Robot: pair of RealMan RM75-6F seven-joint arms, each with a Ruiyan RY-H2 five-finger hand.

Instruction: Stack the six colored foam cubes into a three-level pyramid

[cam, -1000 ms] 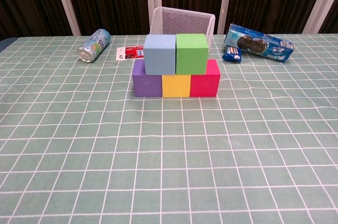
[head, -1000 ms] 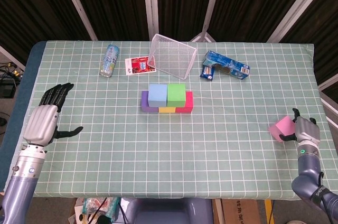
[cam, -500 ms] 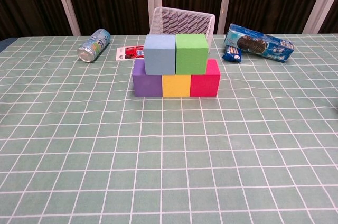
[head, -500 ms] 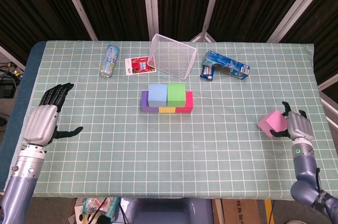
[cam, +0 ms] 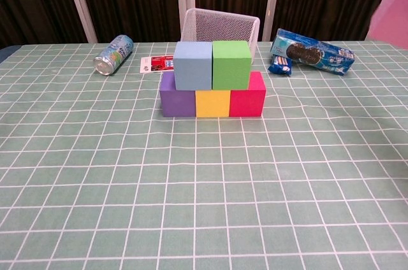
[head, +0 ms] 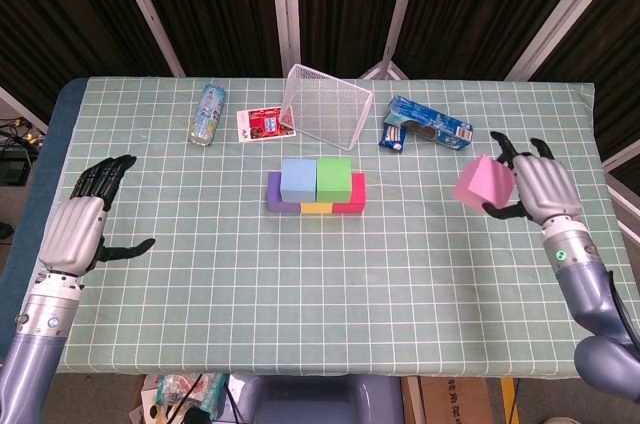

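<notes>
Head view shows the right robot hand [head: 537, 187] holding the pink cube [head: 483, 182] tilted above the desk [head: 300, 294], right of the stack; whether every fingertip touches it is hard to tell. Blue cube [head: 298, 180] and green cube [head: 333, 177] sit atop purple, yellow and red. Left robot hand [head: 85, 227] hangs open, far left.

Silver left robot hand [head: 78, 229] with black fingers, matching right robot hand [head: 540, 187], blue-grey forearms
</notes>
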